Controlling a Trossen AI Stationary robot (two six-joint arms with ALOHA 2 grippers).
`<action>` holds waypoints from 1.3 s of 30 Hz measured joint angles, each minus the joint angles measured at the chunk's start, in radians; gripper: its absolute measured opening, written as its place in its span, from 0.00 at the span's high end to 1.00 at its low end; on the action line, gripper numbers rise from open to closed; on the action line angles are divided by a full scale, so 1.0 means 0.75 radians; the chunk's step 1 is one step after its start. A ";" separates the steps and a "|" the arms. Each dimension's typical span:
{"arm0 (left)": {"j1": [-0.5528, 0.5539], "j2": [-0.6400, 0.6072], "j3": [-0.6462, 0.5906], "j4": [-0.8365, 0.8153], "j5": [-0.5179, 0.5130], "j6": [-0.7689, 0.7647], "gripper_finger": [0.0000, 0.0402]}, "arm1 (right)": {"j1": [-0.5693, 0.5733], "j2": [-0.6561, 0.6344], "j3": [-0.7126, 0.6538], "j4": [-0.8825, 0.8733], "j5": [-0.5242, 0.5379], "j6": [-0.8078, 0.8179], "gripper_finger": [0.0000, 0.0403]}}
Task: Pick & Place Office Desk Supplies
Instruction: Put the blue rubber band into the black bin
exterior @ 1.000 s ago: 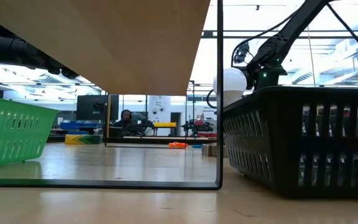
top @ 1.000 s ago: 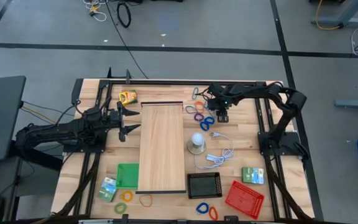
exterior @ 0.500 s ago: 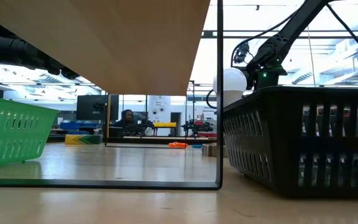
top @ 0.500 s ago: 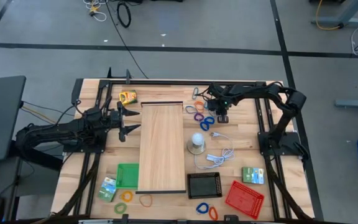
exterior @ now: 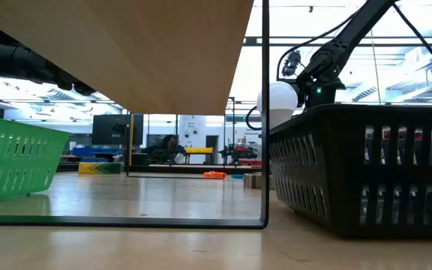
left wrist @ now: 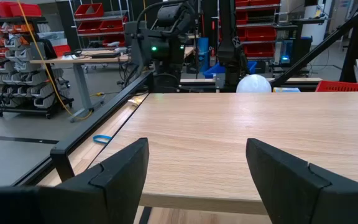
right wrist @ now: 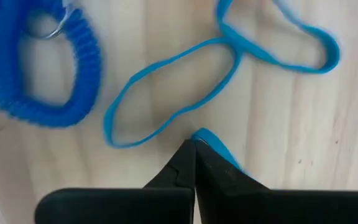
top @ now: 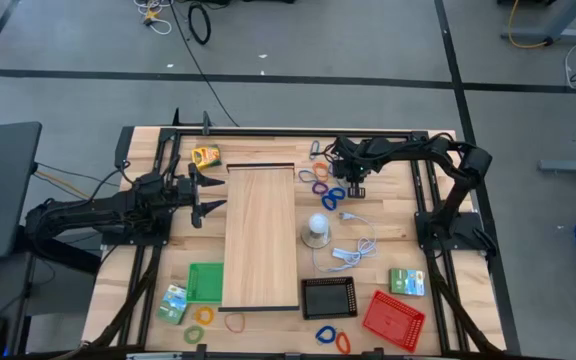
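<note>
Right gripper (right wrist: 194, 144) fills the bottom of its wrist view, fingers pinched together on a blue band (right wrist: 213, 144), only a sliver of blue showing at the tips, so the grip looks thin. Risk, as a judgement: the band could slip out on the lift since so little is caught, or its free loop could drag the neighbours along. Just above the tips in that frame lies a second blue band (right wrist: 166, 93), flat open loop, thin and floppy, apparently linked at the upper centre to a third blue loop (right wrist: 291, 43) toward upper right; cannot tell if the pinched band is part of that chain. At upper left sits a blue coil ring (right wrist: 36, 68), thicker, springy, with a small metal ring on it, apart from the flat bands. In the high view the right gripper (top: 353, 182) is at upper centre-right of the table, over a cluster of blue, purple and orange loops (top: 320, 180) just right of the wooden board (top: 261, 235). Further down the frame: a white dome (top: 316, 226), a black tray (top: 329, 297), a red tray (top: 394, 318), a green tray (top: 205, 281), small card boxes at lower left (top: 173, 302) and lower right (top: 406, 281). Left gripper (top: 204, 195) waits at the left of the board, fingers spread wide, holding nothing. A missed grip would leave the band on the table.
</note>
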 joint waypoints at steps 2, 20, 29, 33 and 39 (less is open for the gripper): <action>0.000 0.000 0.000 0.000 0.000 0.000 0.32 | 0.040 -0.024 -0.005 -0.041 0.029 0.024 1.00; 0.000 0.000 0.000 -0.005 0.000 0.012 0.32 | 0.538 -0.395 0.003 -0.415 0.094 0.530 1.00; -0.001 0.000 0.000 -0.008 0.000 0.012 0.32 | 0.894 -0.536 0.004 -0.380 -0.037 0.905 1.00; -0.001 0.001 0.000 -0.009 0.000 0.012 0.32 | 1.019 -0.534 0.004 -0.235 -0.086 1.004 1.00; -0.001 0.001 0.000 -0.019 0.000 0.012 0.32 | 1.147 -0.534 0.004 -0.083 -0.095 1.131 1.00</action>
